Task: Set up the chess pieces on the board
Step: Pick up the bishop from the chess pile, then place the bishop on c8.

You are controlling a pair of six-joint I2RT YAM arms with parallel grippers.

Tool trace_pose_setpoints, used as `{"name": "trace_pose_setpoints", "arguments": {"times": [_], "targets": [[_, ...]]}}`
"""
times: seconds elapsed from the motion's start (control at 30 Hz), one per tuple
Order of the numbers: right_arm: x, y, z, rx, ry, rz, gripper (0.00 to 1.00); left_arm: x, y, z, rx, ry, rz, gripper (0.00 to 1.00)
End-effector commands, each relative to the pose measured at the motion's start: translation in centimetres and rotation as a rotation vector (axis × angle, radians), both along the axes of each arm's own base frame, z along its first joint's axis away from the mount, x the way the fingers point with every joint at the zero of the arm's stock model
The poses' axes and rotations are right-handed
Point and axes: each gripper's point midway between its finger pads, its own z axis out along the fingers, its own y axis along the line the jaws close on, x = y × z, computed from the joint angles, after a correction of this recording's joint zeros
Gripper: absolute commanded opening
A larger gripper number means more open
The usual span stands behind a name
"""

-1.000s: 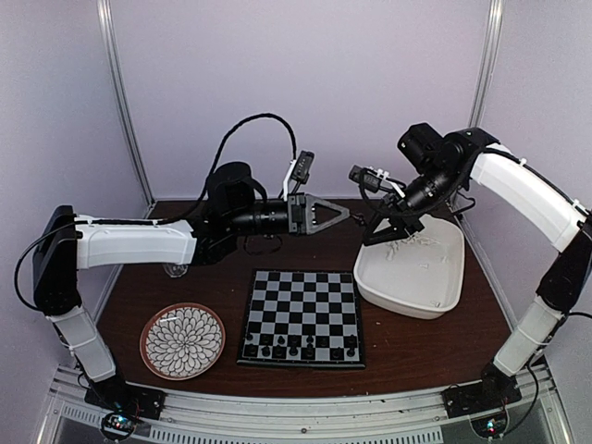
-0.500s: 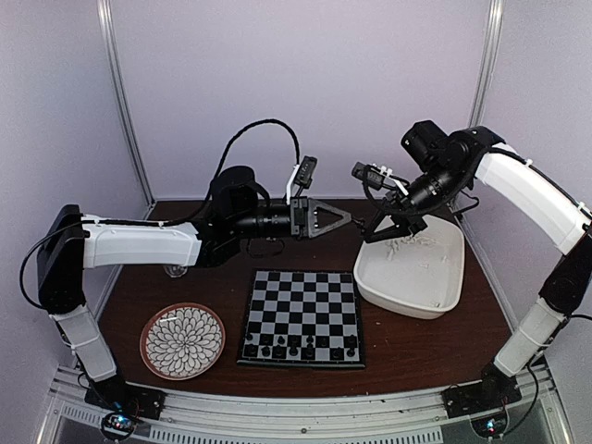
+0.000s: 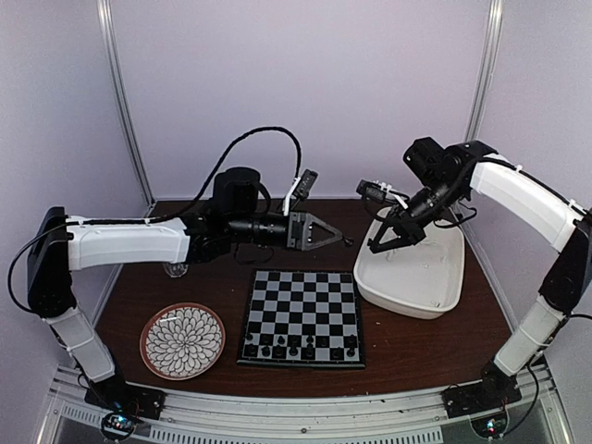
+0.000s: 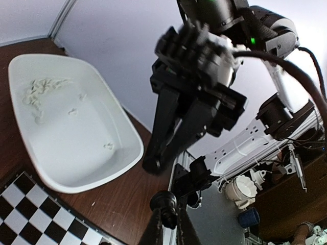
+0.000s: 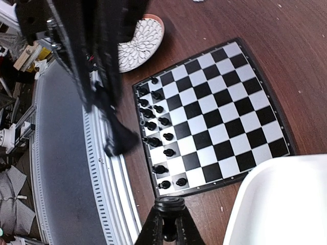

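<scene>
White plastic-looking chess pieces (image 4: 40, 88), heaped in the tub (image 3: 435, 301) toward the bench's far right corner, should be light, hard and slippery, so I would pinch one low on its stem; both my right gripper (image 3: 376, 247) over it and left gripper (image 3: 346, 241) are pressed together, seemingly empty.

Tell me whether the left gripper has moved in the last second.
Yes. In the top view the left gripper has dropped lower in the picture, closer to the far edge of the board.
</scene>
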Motion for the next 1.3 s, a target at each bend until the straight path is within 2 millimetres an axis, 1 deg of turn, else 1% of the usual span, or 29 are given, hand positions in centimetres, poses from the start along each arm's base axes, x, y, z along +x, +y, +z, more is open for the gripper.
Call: {"name": "trace_pose_setpoints", "arguments": {"times": [0.0, 0.07, 0.1, 0.2, 0.3, 0.33, 0.53, 0.63, 0.77, 0.9, 1.27], "targets": [[3.1, -3.0, -2.6, -0.061, 0.010, -0.114, 0.03, -0.7, 2.9, -1.5, 0.228, -0.123, 0.036, 0.00], [4.2, -4.3, -3.3, -0.082, 0.018, -0.166, 0.03, -1.3, 3.9, -3.3, 0.344, -0.141, 0.024, 0.00], [4.7, -4.8, -3.6, -0.097, 0.017, -0.188, 0.03, -1.7, 4.1, -3.8, 0.393, -0.161, 0.009, 0.00], [5.6, -5.9, -4.7, -0.148, 0.007, -0.238, 0.03, -3.7, 4.5, -6.6, 0.576, -0.207, -0.079, 0.00], [6.0, -6.6, -5.5, -0.186, 0.001, -0.269, 0.03, -6.0, 4.8, -9.0, 0.739, -0.250, -0.165, 0.00], [6.1, -6.6, -5.5, -0.189, -0.001, -0.273, 0.03, -6.5, 4.8, -9.5, 0.773, -0.263, -0.190, 0.00], [6.4, -7.3, -5.8, -0.219, -0.006, -0.289, 0.03, -9.5, 3.2, -11.7, 0.897, -0.341, -0.328, 0.00], [6.2, -7.4, -5.9, -0.226, 0.001, -0.291, 0.04, -10.2, 2.7, -12.8, 0.971, -0.388, -0.359, 0.00], [6.2, -7.4, -5.9, -0.224, 0.004, -0.291, 0.04, -10.6, 2.3, -13.9, 1.017, -0.424, -0.367, 0.00], [6.3, -7.4, -6.1, -0.229, 0.013, -0.290, 0.04, -11.0, 2.2, -15.0, 1.056, -0.422, -0.390, 0.00], [6.5, -7.3, -6.1, -0.236, 0.020, -0.288, 0.05, -11.0, 1.0, -16.9, 1.092, -0.451, -0.424, 0.00]]}}
